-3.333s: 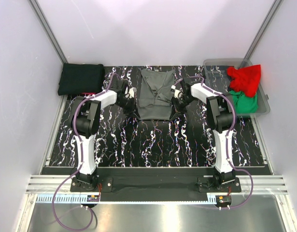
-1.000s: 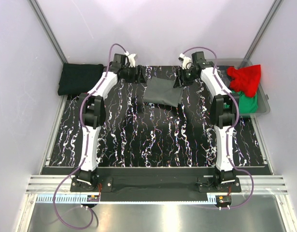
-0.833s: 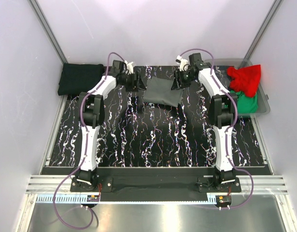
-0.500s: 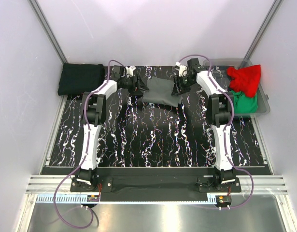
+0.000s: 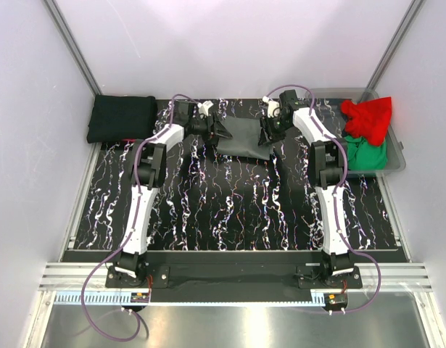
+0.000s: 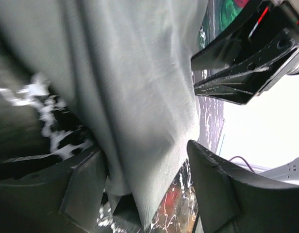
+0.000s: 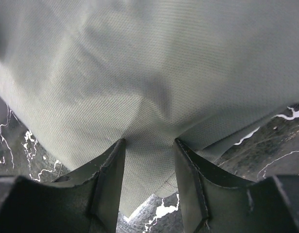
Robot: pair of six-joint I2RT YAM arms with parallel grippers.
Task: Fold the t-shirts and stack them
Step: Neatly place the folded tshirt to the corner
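Observation:
A dark grey t-shirt (image 5: 243,138) lies folded at the far middle of the table. My left gripper (image 5: 218,130) sits at its left edge and my right gripper (image 5: 266,135) at its right edge. In the left wrist view the left gripper (image 6: 145,151) is open, with the grey cloth (image 6: 139,73) hanging loose between its fingers. In the right wrist view the right gripper (image 7: 149,143) also stands open, a fold of the shirt (image 7: 149,63) lying between the fingers. A black t-shirt (image 5: 121,118) lies folded at the far left.
A clear grey bin (image 5: 331,93) at the far right holds a red t-shirt (image 5: 368,117) and a green t-shirt (image 5: 369,154). Both arms stretch far out over the black marbled table (image 5: 230,210). White walls close in behind and at both sides.
The long shirt now lies folded short. Both grippers came from the far table edge inward and down onto the shirt's two sides. The left jaws narrowed slightly.

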